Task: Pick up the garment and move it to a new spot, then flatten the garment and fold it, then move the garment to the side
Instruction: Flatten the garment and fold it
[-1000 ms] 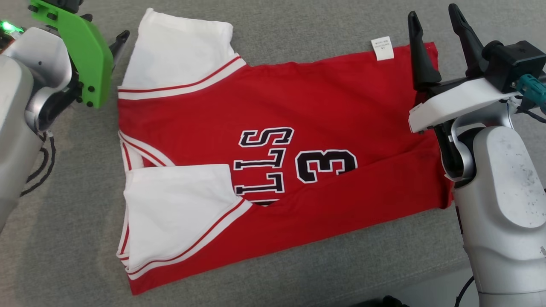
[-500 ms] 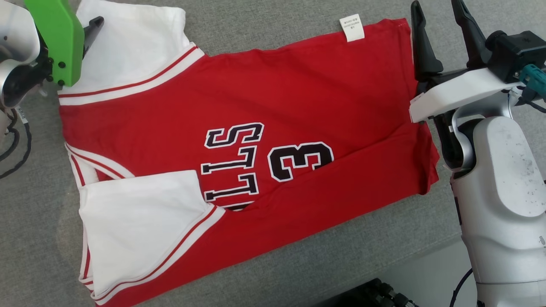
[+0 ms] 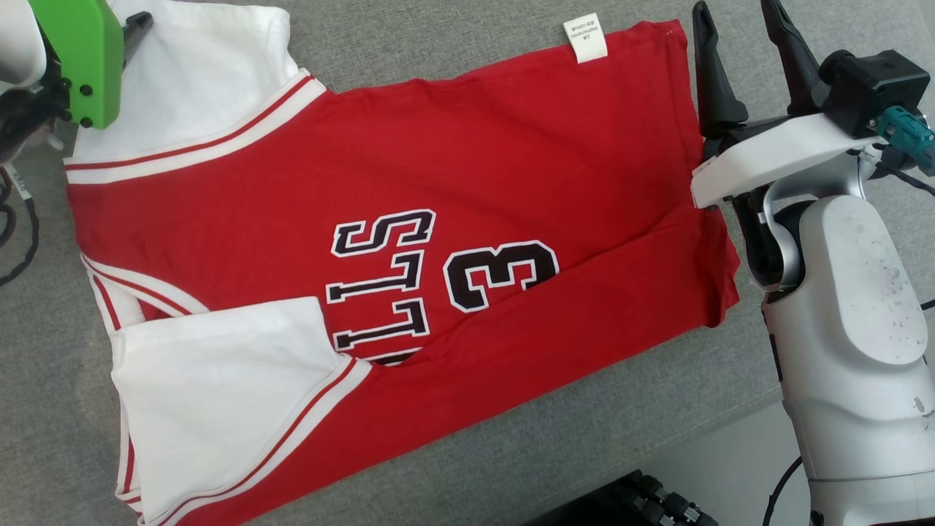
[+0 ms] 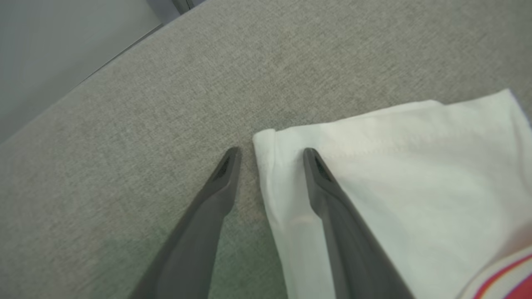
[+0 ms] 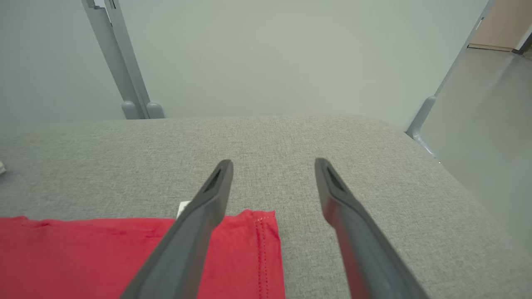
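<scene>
Overall, one garment (image 3: 438, 183), a red jersey, is lying flat on the grey padded surface (image 3: 453, 44), with its collar end to the left and its hem to the right. Two white sleeves are being counted, both at the left: the far sleeve (image 3: 212, 80) and the near sleeve (image 3: 219, 394).

At the far left, the left gripper (image 4: 271, 151) is being held at the corner of the far sleeve. In the head view it is being largely covered by a green cover (image 3: 73, 58), with one dark fingertip showing past it. The left wrist view is giving what that view hides: two fingers (image 4: 208, 216) are being kept apart with a clear gap, one over bare grey surface and the other over white cloth. Whether cloth is being touched cannot be told.

Toward the middle, black lettering (image 3: 380, 277) with a numeral 3 is being shown by the head view, and one white label (image 3: 588, 38) at the far edge.

At the right, the right gripper (image 3: 736, 14) is being held wide and is gripping nothing. In the right wrist view its left finger is being seen over the hem corner and its right finger over bare surface, with grey metal uprights (image 5: 124, 62) beyond.
</scene>
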Controlling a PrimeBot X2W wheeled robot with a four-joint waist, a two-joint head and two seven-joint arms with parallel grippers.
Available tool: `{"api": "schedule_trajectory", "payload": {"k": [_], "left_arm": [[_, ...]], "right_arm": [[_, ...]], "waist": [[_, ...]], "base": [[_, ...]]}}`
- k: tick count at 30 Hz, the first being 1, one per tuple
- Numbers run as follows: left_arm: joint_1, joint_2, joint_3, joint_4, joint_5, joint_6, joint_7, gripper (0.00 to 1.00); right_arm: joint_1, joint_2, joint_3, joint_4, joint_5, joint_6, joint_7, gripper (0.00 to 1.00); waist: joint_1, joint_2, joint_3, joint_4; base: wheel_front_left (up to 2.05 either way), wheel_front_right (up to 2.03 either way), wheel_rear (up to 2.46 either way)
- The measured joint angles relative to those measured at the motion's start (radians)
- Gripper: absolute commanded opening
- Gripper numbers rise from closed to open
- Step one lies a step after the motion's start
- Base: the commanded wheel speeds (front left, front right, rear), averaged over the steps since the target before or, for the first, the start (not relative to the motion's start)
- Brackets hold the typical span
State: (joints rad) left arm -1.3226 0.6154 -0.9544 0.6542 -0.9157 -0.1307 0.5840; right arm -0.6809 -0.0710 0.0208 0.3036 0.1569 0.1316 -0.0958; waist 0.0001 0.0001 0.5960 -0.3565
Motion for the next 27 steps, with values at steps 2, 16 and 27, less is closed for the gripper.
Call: {"api": "schedule_trajectory", "payload": {"k": [2, 16, 27], "left_arm": [[0.0, -0.002, -0.011, -0.003, -0.011, 0.0, -0.007, 0.0], [0.088, -0.046, -0.021, -0.072, -0.043, 0.0, -0.353, 0.0], [0.274, -0.025, -0.07, -0.257, -0.066, 0.008, -0.497, 0.0]], "right_arm": [[0.0, 0.0, -0.001, 0.005, 0.0, 0.0, 0.0, 1.0], [-0.003, -0.116, -0.019, 0.136, 0.15, 0.0, 0.108, 1.0], [-0.001, -0.295, 0.055, 0.315, 0.242, 0.0, 0.196, 1.0]], "waist": [[-0.0001, 0.0, -0.001, 0.002], [-0.0001, 0.0, -0.081, 0.091], [-0.0002, 0.0, -0.164, 0.246]], "base": [[0.0, 0.0, 0.0], [0.0, 0.0, 0.0], [0.0, 0.0, 0.0]]}}
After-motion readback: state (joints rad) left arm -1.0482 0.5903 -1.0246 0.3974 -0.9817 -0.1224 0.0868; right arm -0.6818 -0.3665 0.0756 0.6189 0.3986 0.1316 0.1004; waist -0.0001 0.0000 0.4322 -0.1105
